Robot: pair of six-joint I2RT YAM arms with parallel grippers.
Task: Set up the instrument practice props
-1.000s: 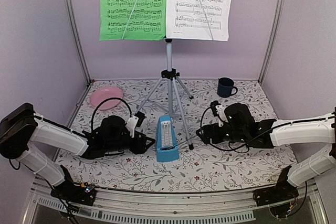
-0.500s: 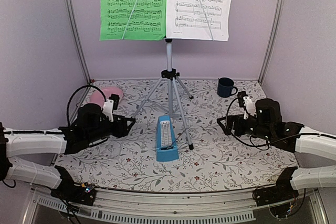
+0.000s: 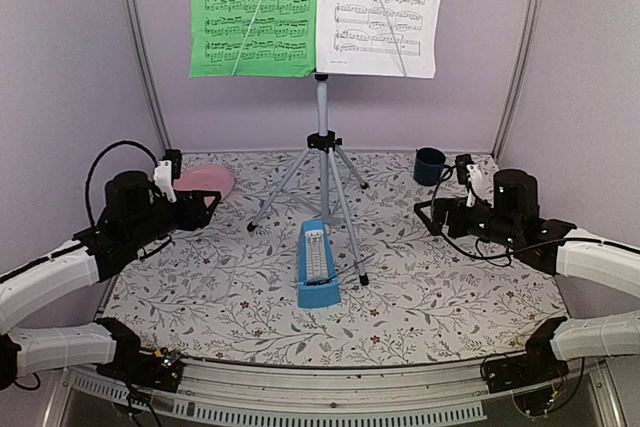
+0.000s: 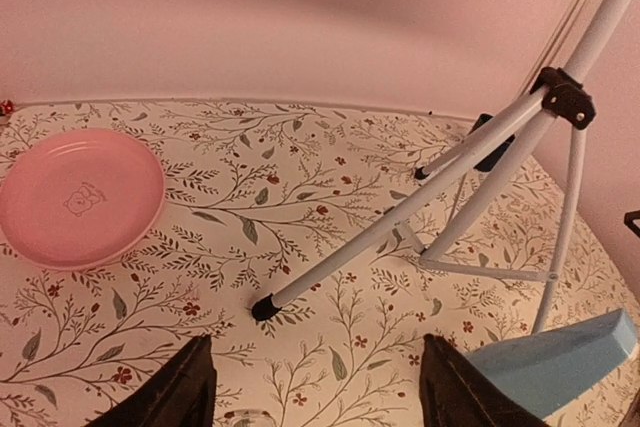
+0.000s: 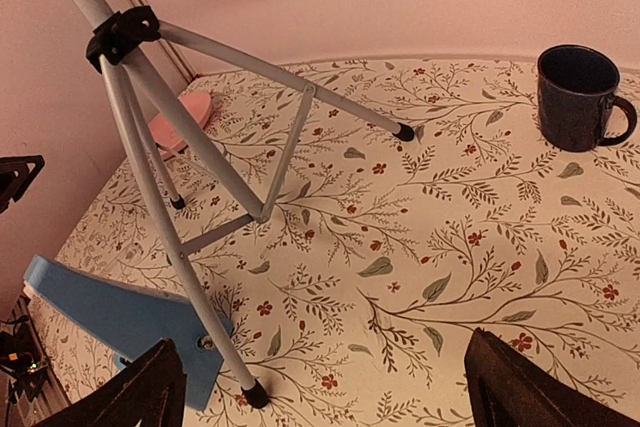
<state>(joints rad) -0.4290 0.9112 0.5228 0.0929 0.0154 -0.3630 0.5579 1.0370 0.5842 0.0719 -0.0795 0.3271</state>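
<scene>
stand [image 3: 322,162] upright on tripod, mid-table | green page [image 3: 255,12] left, white page [image 3: 381,9] right | blue metronome [image 3: 318,265] upright before tripod

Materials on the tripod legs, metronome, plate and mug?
Tripod legs: likely metal tube, smooth silvery sheen, with black plastic-looking foot caps.
Metronome: probably moulded plastic, matte light blue.
Plate: glossy pink, plastic or glazed ceramic; cannot tell.
Mug: dark blue, slight gloss, ceramic or enamel, unclear.
</scene>
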